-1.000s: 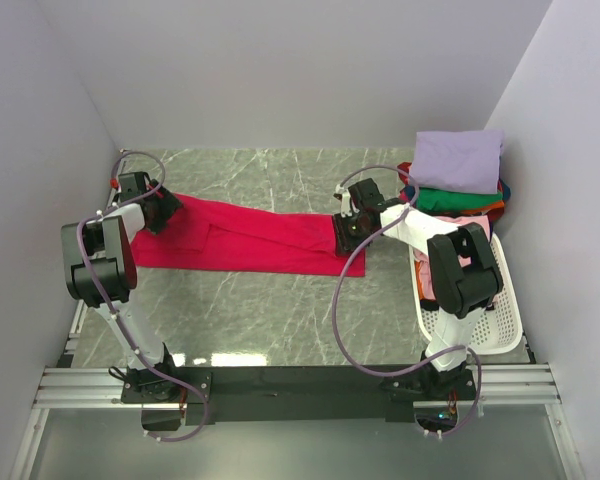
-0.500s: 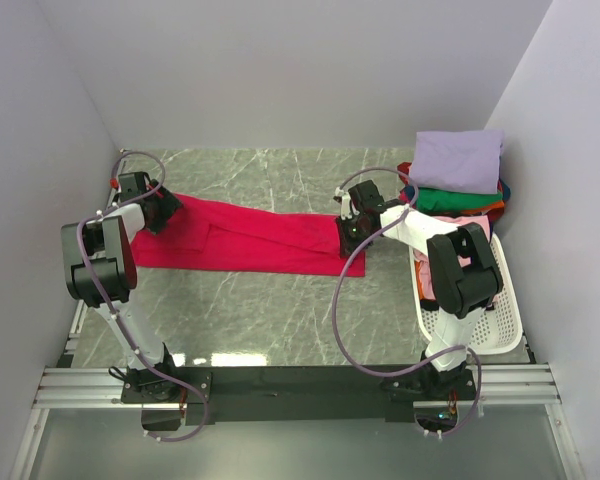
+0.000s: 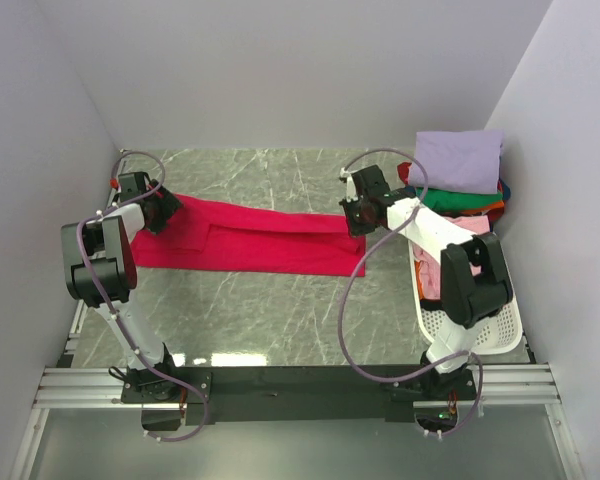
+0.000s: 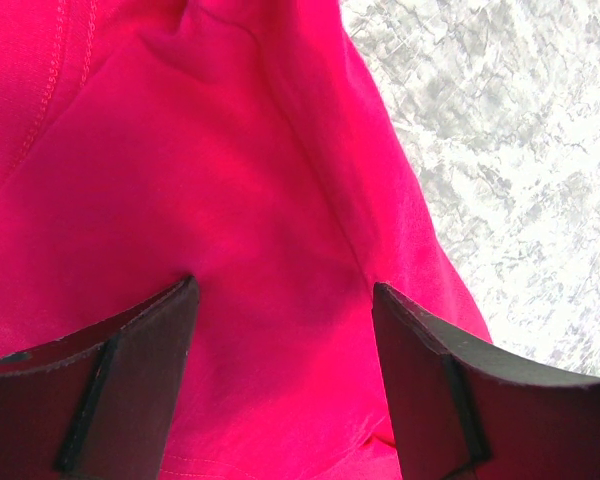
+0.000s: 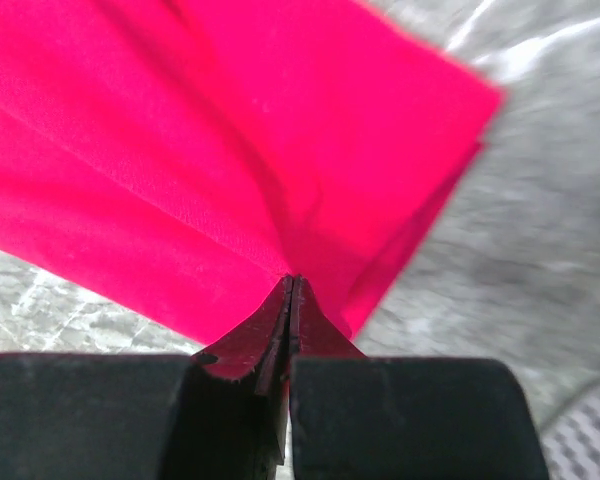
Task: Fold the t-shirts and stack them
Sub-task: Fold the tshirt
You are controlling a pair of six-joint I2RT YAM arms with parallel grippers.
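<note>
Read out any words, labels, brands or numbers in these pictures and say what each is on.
None can be read. The red t-shirt, the stacked t-shirts, the white basket and the table show no print, label or number.

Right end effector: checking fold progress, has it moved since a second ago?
Yes. The right end effector, gripping the red t-shirt, shifted toward the back wall, relative to the basket.

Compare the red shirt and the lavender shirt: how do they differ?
The red shirt lies stretched long on the table; the lavender shirt is folded into a compact rectangle atop a pile of shirts. The right gripper pinches the red shirt's end; nothing touches the lavender shirt. Both are plain single-colour cloth.
</note>
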